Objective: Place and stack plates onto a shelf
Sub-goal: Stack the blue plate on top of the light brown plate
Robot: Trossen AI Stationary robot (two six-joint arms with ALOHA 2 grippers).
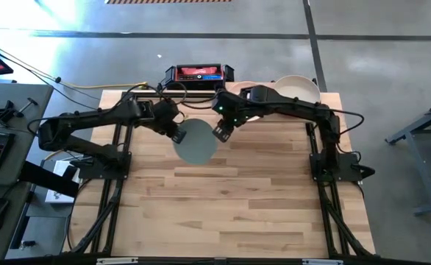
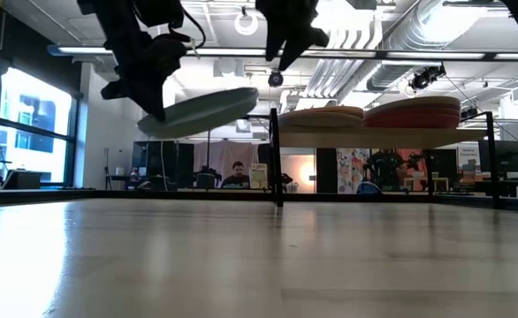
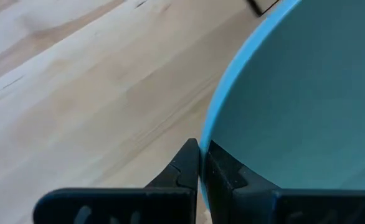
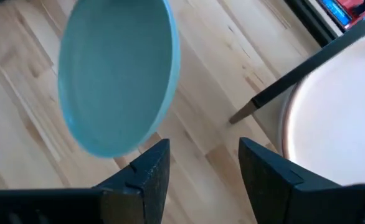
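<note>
While the left gripper [image 1: 177,135] left of centre pinches the rim of the mint green plate [image 1: 196,141], lifted clear above the table [image 1: 237,206], the right gripper [image 1: 221,132] just right of it is part open, empty, before the shelf [image 2: 383,134] stacked with plates.
</note>
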